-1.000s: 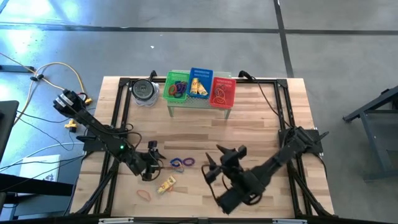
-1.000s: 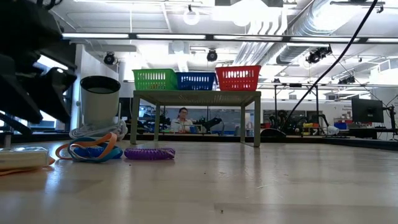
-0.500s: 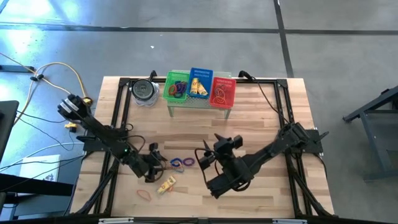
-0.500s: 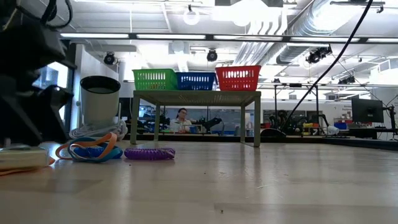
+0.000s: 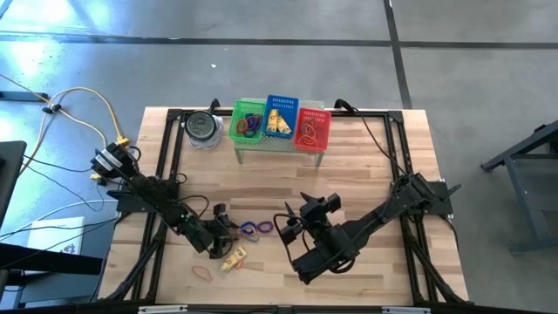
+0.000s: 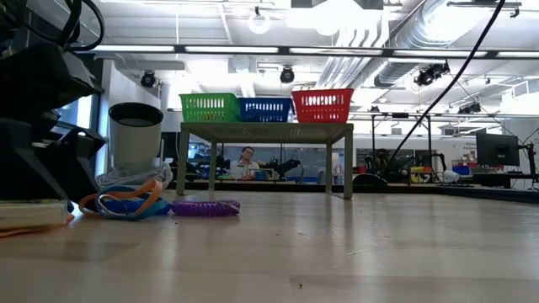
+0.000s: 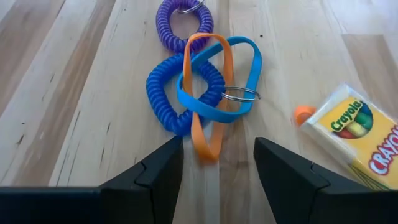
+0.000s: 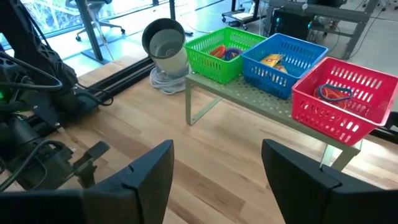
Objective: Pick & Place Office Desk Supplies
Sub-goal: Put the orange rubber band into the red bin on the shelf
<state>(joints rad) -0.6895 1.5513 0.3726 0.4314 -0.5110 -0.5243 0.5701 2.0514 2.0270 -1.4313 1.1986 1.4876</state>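
A tangle of loops lies on the wood: a blue coil (image 7: 166, 93), a purple coil (image 7: 185, 28), a blue band (image 7: 246, 81) and an orange band (image 7: 206, 134) laid across them. In the high view the tangle (image 5: 255, 228) is left of the table's middle. My left gripper (image 7: 217, 165) is low over the table and open. Its fingers stand on either side of the orange band's near end without touching it. A yellow crayon box (image 7: 356, 134) lies beside the tangle. My right gripper (image 5: 292, 223) hangs open above the table's middle, with nothing between its fingers.
A green basket (image 5: 248, 123), a blue basket (image 5: 281, 117) and a red basket (image 5: 312, 128) stand on a small stand at the far edge, each with items inside. A round grey tin (image 5: 202, 127) stands left of them. Another orange band (image 5: 202, 272) lies near the front left.
My left gripper has sunk toward the table and closed in on the tangle of loops, staying open. My right gripper has shifted slightly toward the table's far side, still raised and open.
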